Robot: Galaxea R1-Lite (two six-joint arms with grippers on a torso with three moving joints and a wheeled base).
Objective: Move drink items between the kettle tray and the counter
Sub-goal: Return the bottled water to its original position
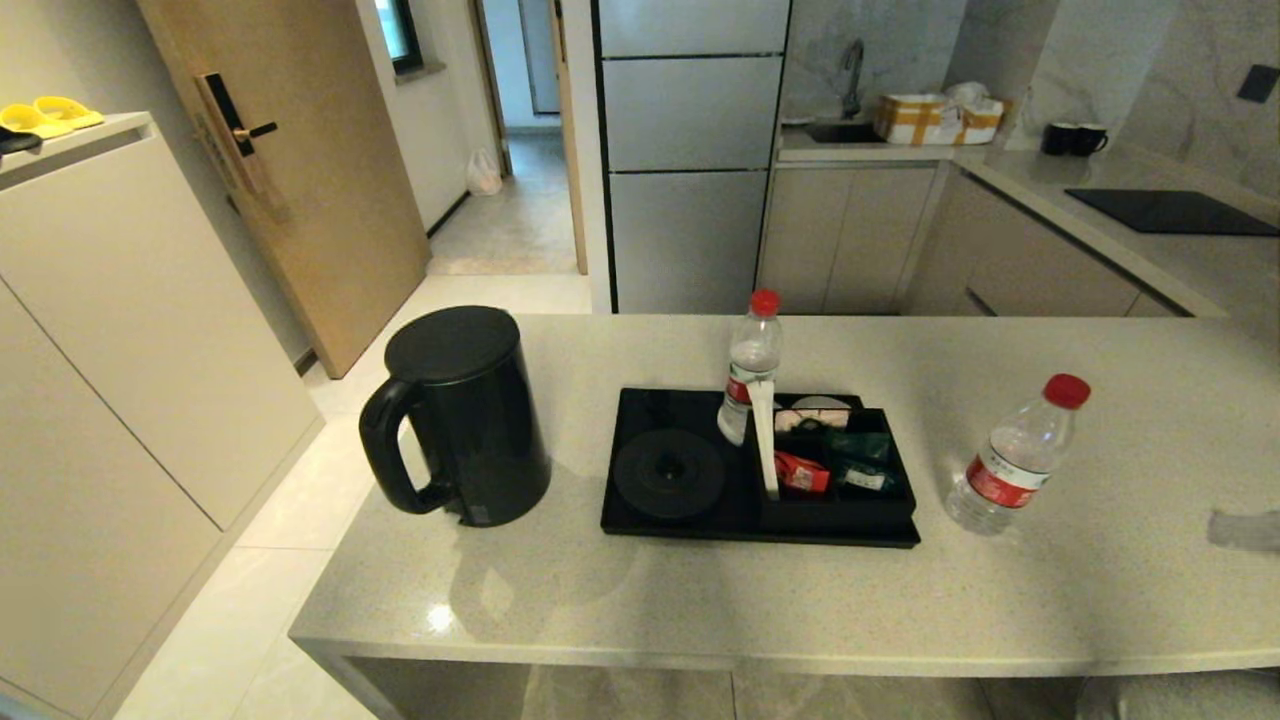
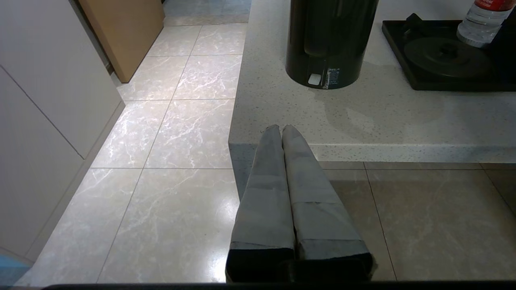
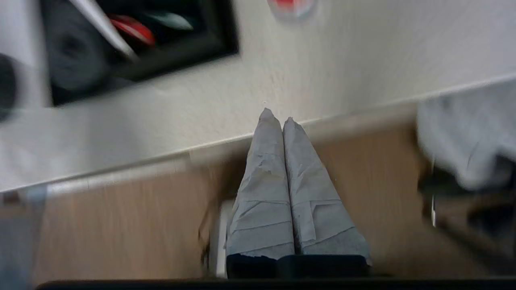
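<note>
The left gripper [image 2: 281, 128] is clenched, its two grey padded fingers [image 2: 266, 193] pressed together with nothing between them. It hangs low in front of the counter [image 2: 363, 117], with its tips at the height of the counter's front edge, near the corner where the kettle [image 2: 330, 40] stands. The right gripper [image 3: 278, 117] is also clenched and empty, both fingers [image 3: 310, 193] touching along their full length. Its tips are at the front edge of the counter too, on the right side; in the head view only a grey blur [image 1: 1243, 530] shows at the right border.

On the counter [image 1: 800, 590], the black kettle [image 1: 455, 415] stands upright to the left of the tray [image 1: 640, 525], near it but not touching, with its handle turned to the left. The round base disc [image 1: 668, 473] on the left part of the tray is bare. One water bottle [image 1: 750, 368] with a red cap stands upright at the back of the tray, beside the box of compartments [image 1: 840, 510]. In the box lie a red sachet [image 1: 803, 472] and dark green sachets [image 1: 858, 446], and a white strip [image 1: 766, 440] leans along its left wall. A second water bottle [image 1: 1015, 455] stands on the counter to the right of the tray, well apart from it.
</note>
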